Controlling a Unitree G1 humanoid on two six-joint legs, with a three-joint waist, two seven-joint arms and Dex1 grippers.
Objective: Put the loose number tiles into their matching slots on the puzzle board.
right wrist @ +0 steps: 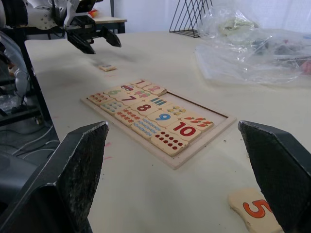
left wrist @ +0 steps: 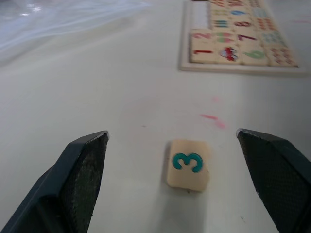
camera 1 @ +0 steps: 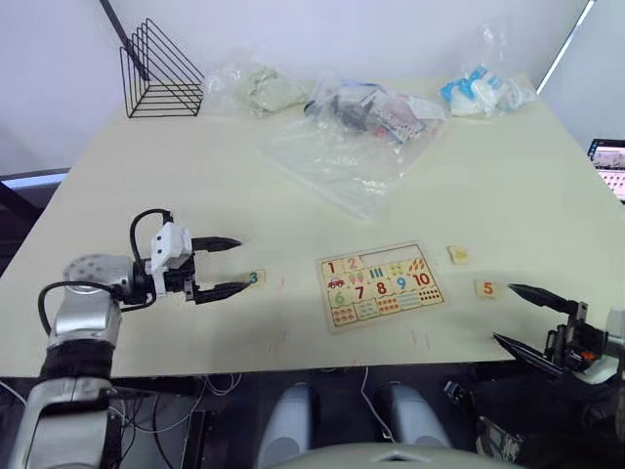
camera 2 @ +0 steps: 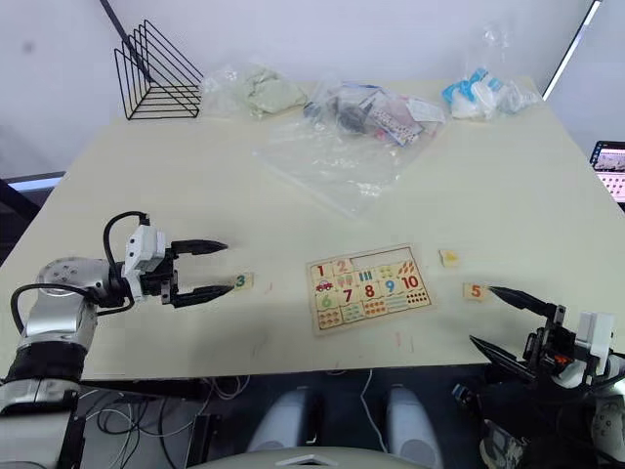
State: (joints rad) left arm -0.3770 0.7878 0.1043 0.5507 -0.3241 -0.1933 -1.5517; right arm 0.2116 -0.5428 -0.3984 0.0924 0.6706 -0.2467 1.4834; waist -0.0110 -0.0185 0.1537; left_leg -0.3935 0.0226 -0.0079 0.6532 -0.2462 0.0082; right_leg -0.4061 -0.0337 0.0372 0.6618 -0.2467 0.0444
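The puzzle board [camera 1: 380, 283] lies flat near the table's front middle, most slots filled, with empty slots in its top row. A loose tile with a green 3 [camera 1: 255, 277] [left wrist: 188, 164] rests left of the board, just ahead of my open left gripper [camera 1: 228, 266], whose fingers [left wrist: 80, 170] stand to either side of it without touching. A tile with an orange 5 [camera 1: 486, 288] [right wrist: 252, 208] and a tile with a yellow mark [camera 1: 458, 255] lie right of the board. My right gripper [camera 1: 522, 317] is open at the front right edge, just short of the 5.
At the back stand a black wire rack [camera 1: 161, 73], several clear plastic bags [camera 1: 342, 147] spread toward the middle, and a bag with blue-and-white contents [camera 1: 483, 93]. A screen [camera 1: 610, 166] sits off the right edge.
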